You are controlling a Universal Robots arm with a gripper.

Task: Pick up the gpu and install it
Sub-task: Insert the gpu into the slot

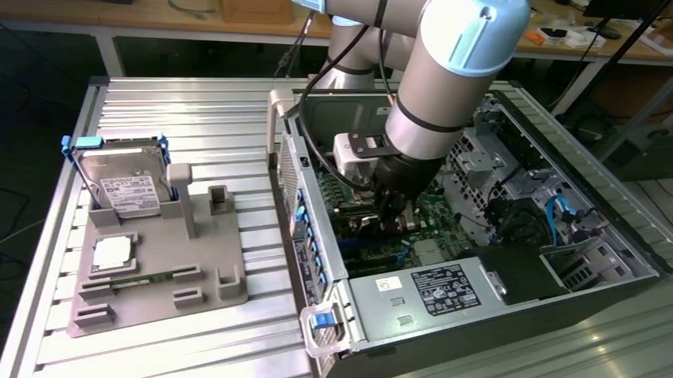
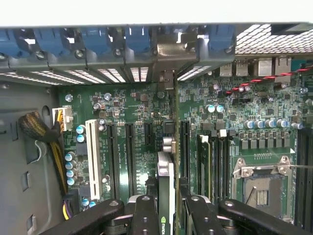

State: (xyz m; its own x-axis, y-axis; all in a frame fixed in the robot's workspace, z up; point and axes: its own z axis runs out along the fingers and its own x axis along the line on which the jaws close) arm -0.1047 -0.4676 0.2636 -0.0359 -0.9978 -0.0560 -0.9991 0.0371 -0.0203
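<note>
Exterior view first: the grey Universal Robots arm (image 1: 442,79) is hanging down into the open black tower PC case (image 1: 494,331), which is lying on its side on the ribbed aluminium desk (image 1: 158,110). Its black hand (image 1: 392,206) is sitting low over the green motherboard (image 1: 433,206). Over on the exterior view's left, the grey plastic holder tray (image 1: 158,268) is carrying the silver hard drive with the white label (image 1: 124,187) and the small square silver chip (image 1: 110,253), both well apart from the hand.

Wrist view: the hand is clamping the gpu (image 2: 165,191), a thin flat dark circuit card seen edge-on, between its two black fingers (image 2: 145,210). The card is standing upright over the motherboard between the long black expansion slots. Its grey metal bracket (image 2: 170,51) is sitting at the case's rear slot openings, just under the row of blue latches (image 2: 98,39).

So the pick-up part looks done, and the card is lining up with a slot. Can't tell whether it's pushed all the way in. With the hand gripping it, the install isn't looking finished.
</note>
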